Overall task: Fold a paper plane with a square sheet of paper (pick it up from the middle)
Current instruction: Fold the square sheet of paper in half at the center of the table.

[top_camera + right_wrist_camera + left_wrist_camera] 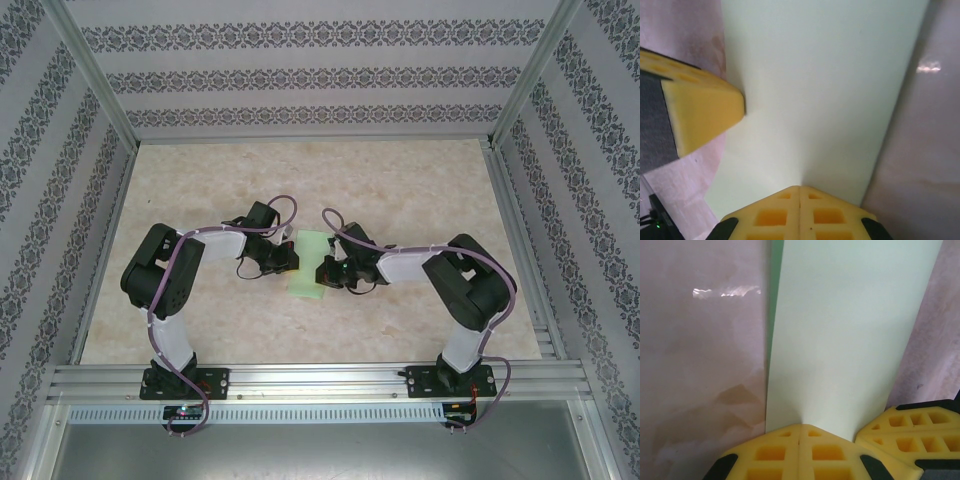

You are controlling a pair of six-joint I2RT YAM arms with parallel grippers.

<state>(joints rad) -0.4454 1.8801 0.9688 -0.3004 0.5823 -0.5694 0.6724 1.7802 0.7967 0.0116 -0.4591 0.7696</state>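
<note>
Setting: a pale marbled surface (400,190), boxed in by patterned walls (300,80) and a metal frame (90,80).
Paper, place: the sheet of paper (308,262) lies mid-surface between the two tools, its long sides running near to far.
Paper, look: pale green, plain and matt. From above it is a narrow strip rather than a square, so it is probably doubled over. The left wrist view shows a darker green sliver along one long side, either a lower layer or shadow under a lifted edge.
Left tool (799,432): yellow fingers pressed together, the tip meeting the paper's left side, with a faint crease running from it.
Right tool (799,195): fingers likewise pressed together, the tip at the right side and slightly nearer.
Grip: whether either tool nips the paper or merely bears down on it, I cannot tell.
Step in hand: probably setting a fold.
Doing it well: check that the edges line up before pressing. Use one tool as an anchor and draw the other along the fold with light downward pressure, so the thin sheet neither skids nor buckles. The tips sit near each other, so give them room.
</note>
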